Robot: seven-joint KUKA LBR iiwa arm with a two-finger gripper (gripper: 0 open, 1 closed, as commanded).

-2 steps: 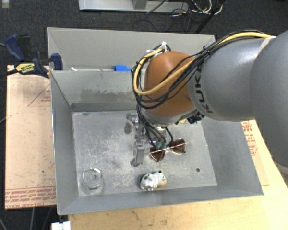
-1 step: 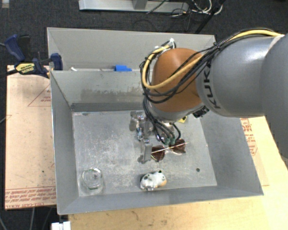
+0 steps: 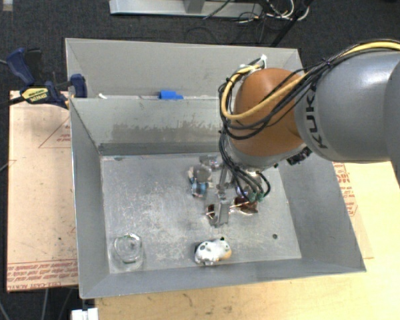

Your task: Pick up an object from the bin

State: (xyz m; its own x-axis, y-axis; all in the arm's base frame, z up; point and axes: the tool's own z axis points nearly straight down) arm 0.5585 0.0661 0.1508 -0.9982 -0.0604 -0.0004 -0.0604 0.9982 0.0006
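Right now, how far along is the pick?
Done: the pincer is low over the bin floor, mid-bin. In hand: it sits beside a small brown thing; a grip isn't visible. Left: grasp and lift. The white-yellow lump and clear cup lie apart, nearer the front wall.

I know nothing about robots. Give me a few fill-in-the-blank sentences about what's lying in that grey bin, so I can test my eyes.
1. In the view, the clear round cup sits in the bin's lower ____ corner.
2. The small white toy lies to the cup's ____ in the view.
3. Of those two things, the gripper hangs nearer to the ____.

Missing words: left; right; toy.
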